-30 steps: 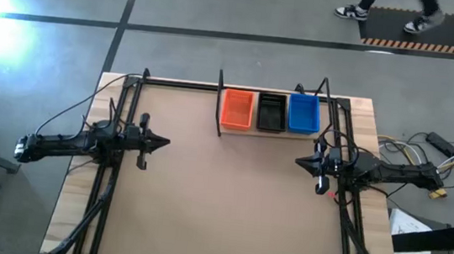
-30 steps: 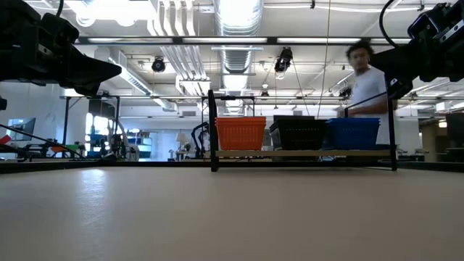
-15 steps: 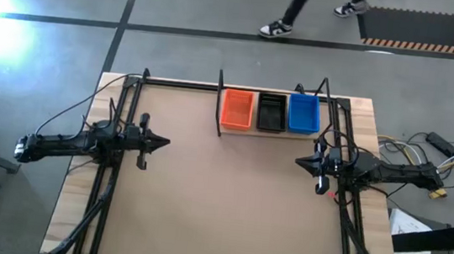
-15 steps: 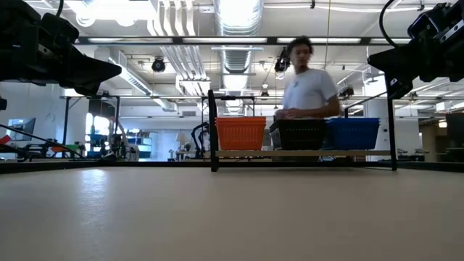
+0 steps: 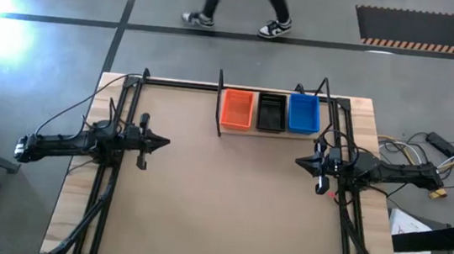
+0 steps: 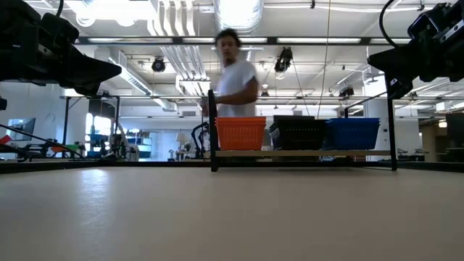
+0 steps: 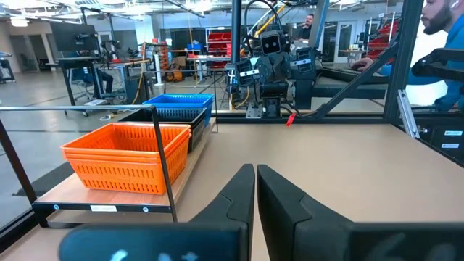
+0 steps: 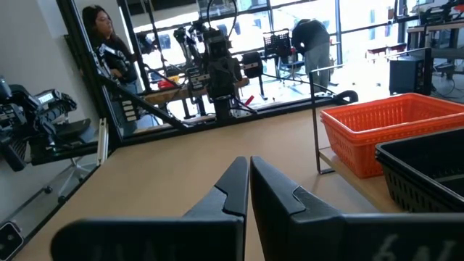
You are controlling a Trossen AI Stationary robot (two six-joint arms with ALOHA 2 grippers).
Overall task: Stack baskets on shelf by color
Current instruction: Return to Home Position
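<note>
At the far edge of the tabletop (image 5: 219,202) stands the sorted shelf (image 6: 304,153). Near the side edges, the left gripper (image 5: 166,143) and right gripper (image 5: 298,161), jaws closed and empty, should settle gently.

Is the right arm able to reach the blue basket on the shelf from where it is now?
Probably yes. The right gripper, shut, sits in front of the blue basket; only bare table lies between.

Person (image 6: 233,76) beyond the table (image 5: 219,206)

The left end effector (image 5: 163,143) and right end effector (image 5: 300,162) point toward each other, well apart. Both hover level, closed.
</note>
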